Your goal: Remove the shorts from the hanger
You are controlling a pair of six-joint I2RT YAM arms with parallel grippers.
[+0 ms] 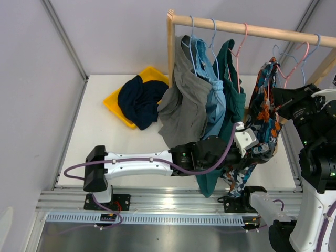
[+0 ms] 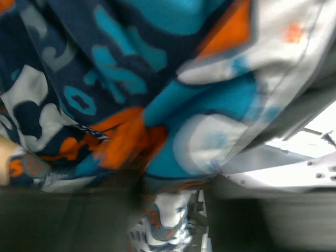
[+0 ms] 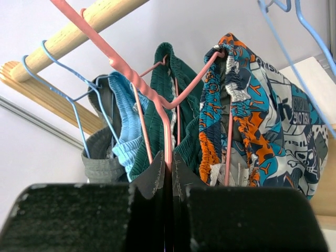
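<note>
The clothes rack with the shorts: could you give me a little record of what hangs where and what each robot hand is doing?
rack: wooden rail with wire hangers
hanging: grey fabric shorts, light blue shorts, dark green shorts, orange-blue-white printed shorts
off the rack: navy shorts, lying in the yellow tray
right gripper: shut on the pink wire hanger, which seems to carry the printed shorts
left gripper: at the printed shorts, low down; open or shut unclear
</note>
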